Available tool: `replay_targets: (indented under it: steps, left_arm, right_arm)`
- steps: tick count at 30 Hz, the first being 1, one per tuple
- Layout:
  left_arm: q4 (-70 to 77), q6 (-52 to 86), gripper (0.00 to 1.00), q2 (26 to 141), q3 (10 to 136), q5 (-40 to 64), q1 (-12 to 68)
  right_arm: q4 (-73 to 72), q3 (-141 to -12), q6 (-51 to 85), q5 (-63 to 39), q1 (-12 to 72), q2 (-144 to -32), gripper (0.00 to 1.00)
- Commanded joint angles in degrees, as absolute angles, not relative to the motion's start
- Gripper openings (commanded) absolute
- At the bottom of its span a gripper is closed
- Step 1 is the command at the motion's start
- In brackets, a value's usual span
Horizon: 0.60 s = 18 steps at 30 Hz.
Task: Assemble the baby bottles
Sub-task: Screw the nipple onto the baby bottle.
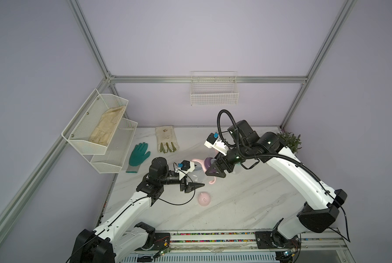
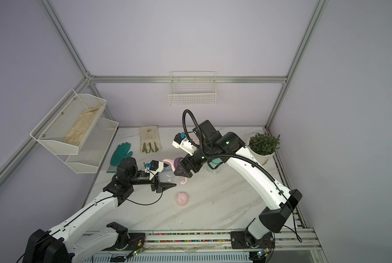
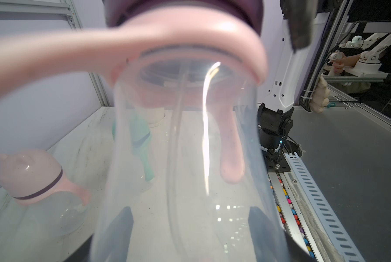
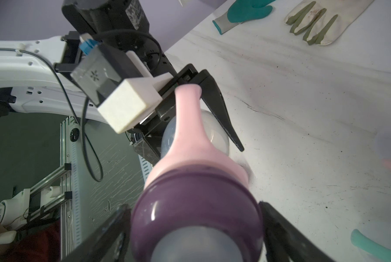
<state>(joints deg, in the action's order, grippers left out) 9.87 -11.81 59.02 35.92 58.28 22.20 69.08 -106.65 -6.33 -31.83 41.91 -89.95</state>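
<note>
- left fingers [image 3: 265, 229] are clamped on the lower body of the clear bottle [image 3: 190, 147], one each side. We hold it off the counter [image 1: 247, 205], tilted well up, neck toward the right arm, so the body can't spin.
- right fingers [image 4: 278, 229] stand apart, one each side of the purple collar [image 4: 196, 204] and close against it. We cannot tell whether they are biting.
- pink ring [image 4: 190, 140] sits on the neck just under the collar, with one handle running back along the body toward the left arm.
- Our read: the step in hand is twisting the collar home, with one arm anchoring and the other turning. There's no cap on this one.
- Risk as we see it: the clear plastic looks slick and the grip is far from the neck, so the twist could roll the bottle in the left fingers.
- pink bottle [image 1: 204, 198] stands capped on the counter near the left fingers and looks done.
- mint bottle [image 4: 369, 243] is beyond the right fingers, mostly hidden under that arm in both top views. We can't tell if it's capped.
- teal glove [image 1: 139, 154], white glove [image 1: 166, 139] and plant [image 2: 264, 143] are well apart from the work.
</note>
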Motion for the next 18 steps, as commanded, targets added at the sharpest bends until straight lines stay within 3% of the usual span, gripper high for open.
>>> replay_targets:
  steps: [1, 18]
  left_arm:
    - [10.1, -13.7, 0.00, 58.7, 39.5, 58.4, 22.3]
    - [7.0, -16.0, 0.00, 59.1, 39.9, 57.2, 22.3]
  right_arm:
    - [69.7, -108.3, -7.3, -30.5, 42.3, -89.8, 0.85]
    - [69.7, -108.1, -7.1, -28.7, 42.3, -88.6, 0.87]
